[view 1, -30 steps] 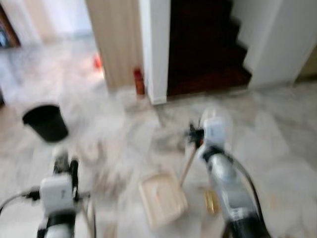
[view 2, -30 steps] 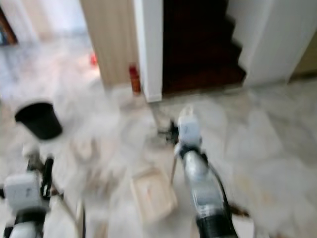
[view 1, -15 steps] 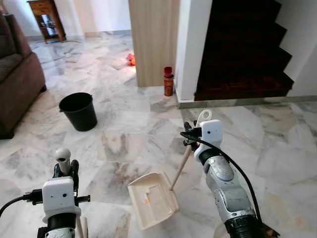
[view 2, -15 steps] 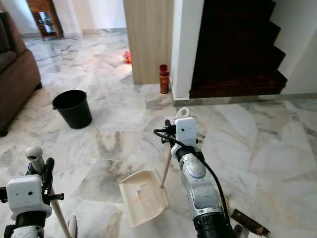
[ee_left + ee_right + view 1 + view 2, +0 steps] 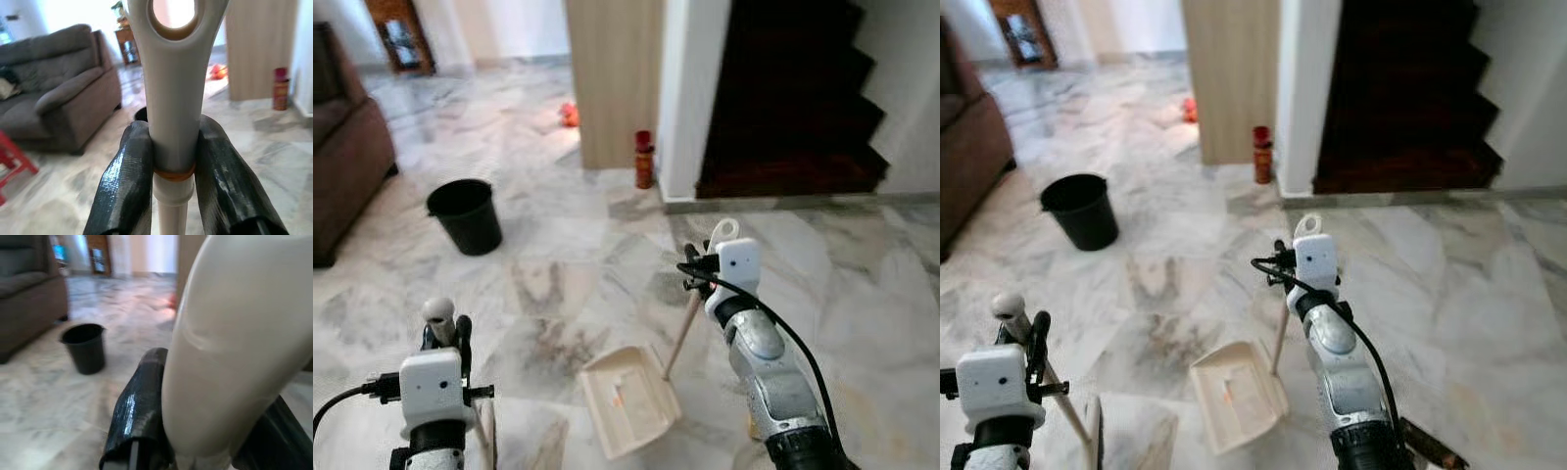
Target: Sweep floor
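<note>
My left gripper [image 5: 443, 335] is low at the left, shut on the white top of a broom handle [image 5: 173, 73] that has a hole at its end. The black fingers [image 5: 128, 181] clamp it from both sides. My right gripper [image 5: 703, 276] is shut on the cream top of the dustpan's handle [image 5: 230, 347]. Its wooden stick [image 5: 679, 335] slants down to the cream dustpan [image 5: 628, 399] on the marble floor between my arms. A small orange scrap lies in the pan.
A black bucket [image 5: 465, 214] stands on the floor ahead to the left, near a brown sofa [image 5: 347, 147]. A red can [image 5: 644, 159] sits by the white pillar, with dark stairs [image 5: 783, 108] beyond. Brown debris [image 5: 1430, 446] lies by my right arm.
The picture was blurred a second ago and is now sharp, slightly shifted, so the camera moved. Both grippers keep their hold; the dustpan stays on the floor.
</note>
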`<state>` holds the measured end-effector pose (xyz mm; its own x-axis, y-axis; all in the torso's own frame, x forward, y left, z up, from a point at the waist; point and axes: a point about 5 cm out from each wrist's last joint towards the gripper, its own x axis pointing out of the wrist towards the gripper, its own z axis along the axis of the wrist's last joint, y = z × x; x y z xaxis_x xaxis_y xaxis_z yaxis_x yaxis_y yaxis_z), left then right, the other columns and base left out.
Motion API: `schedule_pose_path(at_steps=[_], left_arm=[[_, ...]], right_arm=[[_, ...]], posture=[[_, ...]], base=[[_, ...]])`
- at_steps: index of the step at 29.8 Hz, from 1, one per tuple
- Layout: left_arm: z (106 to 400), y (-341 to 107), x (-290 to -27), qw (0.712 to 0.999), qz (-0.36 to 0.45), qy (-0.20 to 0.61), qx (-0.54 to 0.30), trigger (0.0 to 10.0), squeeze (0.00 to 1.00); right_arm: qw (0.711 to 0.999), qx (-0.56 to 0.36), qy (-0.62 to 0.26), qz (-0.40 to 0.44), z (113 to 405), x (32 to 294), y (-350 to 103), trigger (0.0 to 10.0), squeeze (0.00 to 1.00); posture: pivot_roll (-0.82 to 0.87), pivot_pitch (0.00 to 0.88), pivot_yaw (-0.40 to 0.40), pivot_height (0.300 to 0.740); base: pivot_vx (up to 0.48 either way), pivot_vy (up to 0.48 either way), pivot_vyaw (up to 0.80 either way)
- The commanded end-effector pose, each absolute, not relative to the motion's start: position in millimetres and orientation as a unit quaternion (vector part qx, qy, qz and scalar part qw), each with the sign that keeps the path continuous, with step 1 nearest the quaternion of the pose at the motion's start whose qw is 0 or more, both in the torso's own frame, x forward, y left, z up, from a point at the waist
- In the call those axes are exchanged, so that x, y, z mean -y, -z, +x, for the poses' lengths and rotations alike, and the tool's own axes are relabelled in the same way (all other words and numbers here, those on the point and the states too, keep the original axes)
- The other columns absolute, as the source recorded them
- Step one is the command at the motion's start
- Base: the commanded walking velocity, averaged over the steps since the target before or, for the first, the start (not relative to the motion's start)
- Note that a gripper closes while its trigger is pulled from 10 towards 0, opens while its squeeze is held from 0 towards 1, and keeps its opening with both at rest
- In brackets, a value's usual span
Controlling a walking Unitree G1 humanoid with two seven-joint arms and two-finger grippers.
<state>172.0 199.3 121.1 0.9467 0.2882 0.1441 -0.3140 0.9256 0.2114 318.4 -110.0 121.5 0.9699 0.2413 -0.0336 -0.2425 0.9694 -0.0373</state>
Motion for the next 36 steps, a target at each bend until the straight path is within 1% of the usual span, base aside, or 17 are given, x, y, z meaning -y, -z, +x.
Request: schedule_pose_path(at_steps=[1, 17, 26, 31, 33, 34, 35, 36], left_arm=[[173.1, -130.6, -199.3, 0.976, 0.126, -0.158, 0.076, 10.0, 0.00], [172.5, -128.9, -198.1, 0.978, 0.125, -0.153, 0.073, 10.0, 0.00], [173.2, -128.8, -197.5, 0.978, 0.125, -0.151, 0.072, 10.0, 0.00], [173.2, -127.9, -197.3, 0.978, 0.123, -0.151, 0.069, 10.0, 0.00], [172.2, -125.4, -199.9, 0.981, 0.075, -0.168, 0.064, 10.0, 0.00], [170.9, -123.2, -203.3, 0.981, 0.027, -0.181, 0.060, 10.0, 0.00], [170.9, -123.2, -203.3, 0.981, 0.027, -0.181, 0.060, 10.0, 0.00], [170.3, -122.3, -205.0, 0.981, 0.009, -0.185, 0.058, 10.0, 0.00]], right_arm=[[0.992, 0.023, -0.128, -0.001, 320.2, 107.9, -138.5, 10.0, 0.00], [0.990, 0.023, -0.143, -0.006, 318.3, 104.7, -137.1, 10.0, 0.00], [0.989, 0.021, -0.149, -0.002, 317.7, 102.8, -136.6, 10.0, 0.00], [0.988, 0.017, -0.154, 0.000, 317.3, 101.6, -135.6, 10.0, 0.00], [0.988, 0.017, -0.155, 0.000, 317.0, 101.6, -135.6, 10.0, 0.00], [0.988, 0.017, -0.155, 0.000, 316.9, 101.6, -135.8, 10.0, 0.00], [0.988, 0.017, -0.155, 0.000, 316.9, 101.6, -135.8, 10.0, 0.00], [0.988, 0.017, -0.155, 0.000, 316.9, 101.6, -135.9, 10.0, 0.00]], posture=[[-0.04, 0.032, 0.050, 0.740], [-0.04, 0.015, 0.054, 0.740], [-0.04, 0.018, 0.055, 0.740], [-0.04, 0.021, 0.054, 0.740], [-0.04, 0.024, 0.054, 0.740], [-0.04, 0.024, 0.054, 0.740], [-0.04, 0.024, 0.054, 0.740], [-0.04, 0.026, 0.053, 0.740]], base=[[0.270, 0.000, 0.00], [0.274, 0.000, 0.00], [0.275, 0.000, 0.69], [0.276, 0.000, 0.00], [0.274, 0.000, 0.00], [0.255, 0.000, 0.00], [0.255, 0.000, 0.00], [0.000, 0.000, 0.00]])
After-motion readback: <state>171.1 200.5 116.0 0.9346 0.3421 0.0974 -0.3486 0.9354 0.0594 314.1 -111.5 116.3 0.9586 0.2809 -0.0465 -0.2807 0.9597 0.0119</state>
